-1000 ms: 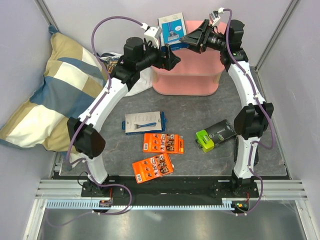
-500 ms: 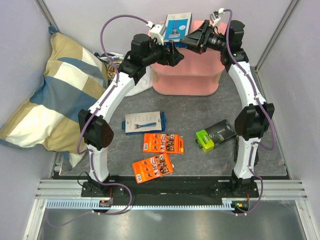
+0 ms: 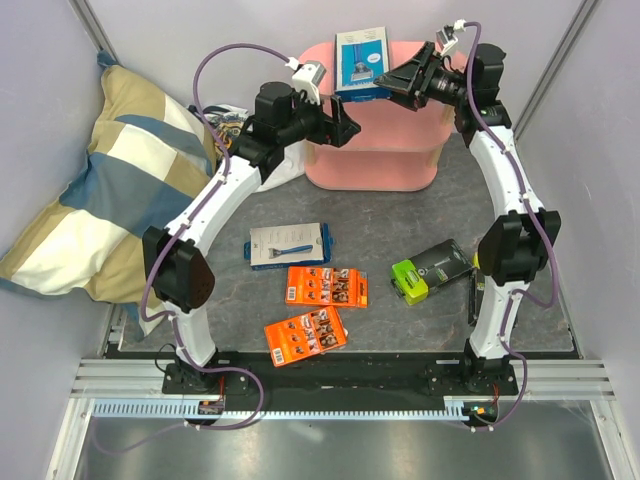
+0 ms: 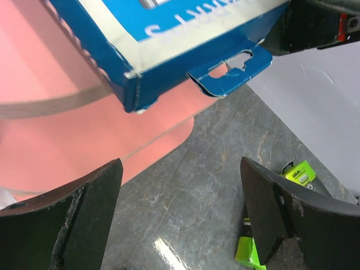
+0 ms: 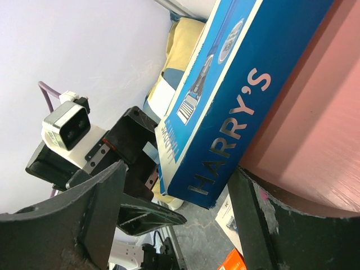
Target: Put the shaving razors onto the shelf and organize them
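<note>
The blue box (image 3: 361, 62) lies flat on the top board of the pink shelf (image 3: 375, 155), its near end jutting past the board's edge. My right gripper (image 3: 395, 78) is open beside the box's right edge; in the right wrist view (image 5: 177, 169) the box (image 5: 225, 95) runs up between the spread fingers. My left gripper (image 3: 345, 125) is open and empty just below the box's front left corner; the left wrist view (image 4: 180, 169) shows the box (image 4: 169, 50) above it. The white box (image 3: 288, 243), two orange cards (image 3: 327, 286) (image 3: 305, 335) and the lime-green-and-black box (image 3: 432, 268) lie on the table. The black box is just right of the lime-green-and-black box, partly hidden by my right arm.
A checked pillow (image 3: 110, 180) fills the left side. A white plastic bag (image 3: 240, 130) lies behind the left arm beside the shelf. Grey walls close in the back and both sides.
The blue box has shifted a little right and squared up on the shelf top. My left gripper has dropped back from it. My right arm has moved slightly right.
</note>
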You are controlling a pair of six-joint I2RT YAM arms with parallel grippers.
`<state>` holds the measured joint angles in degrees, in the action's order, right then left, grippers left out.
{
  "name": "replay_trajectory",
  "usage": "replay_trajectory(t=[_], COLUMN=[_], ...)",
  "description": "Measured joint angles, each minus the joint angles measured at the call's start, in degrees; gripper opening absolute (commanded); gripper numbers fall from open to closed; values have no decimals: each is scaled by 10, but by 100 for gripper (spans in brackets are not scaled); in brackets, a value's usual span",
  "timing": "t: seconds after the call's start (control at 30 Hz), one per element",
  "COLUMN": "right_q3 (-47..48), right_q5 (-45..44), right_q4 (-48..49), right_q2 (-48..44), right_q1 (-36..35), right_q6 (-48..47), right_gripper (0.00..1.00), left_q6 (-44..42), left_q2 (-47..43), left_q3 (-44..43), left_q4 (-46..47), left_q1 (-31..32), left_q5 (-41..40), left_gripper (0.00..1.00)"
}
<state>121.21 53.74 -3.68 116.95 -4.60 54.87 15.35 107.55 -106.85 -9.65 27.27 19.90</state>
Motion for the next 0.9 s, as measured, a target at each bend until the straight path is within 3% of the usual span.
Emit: replay_trajectory(t=[0.9], right_q3=[-62], right_q5=[-16], right_q4=[-60], right_q2=[-52], right_q1=[11], right_q6=[-75], right_gripper=[87], left_q6=[0], left_q2=[29], left_q3=[-64], left_q4=[5], left_q1=[-8], left_q5=[2], left_gripper=[91])
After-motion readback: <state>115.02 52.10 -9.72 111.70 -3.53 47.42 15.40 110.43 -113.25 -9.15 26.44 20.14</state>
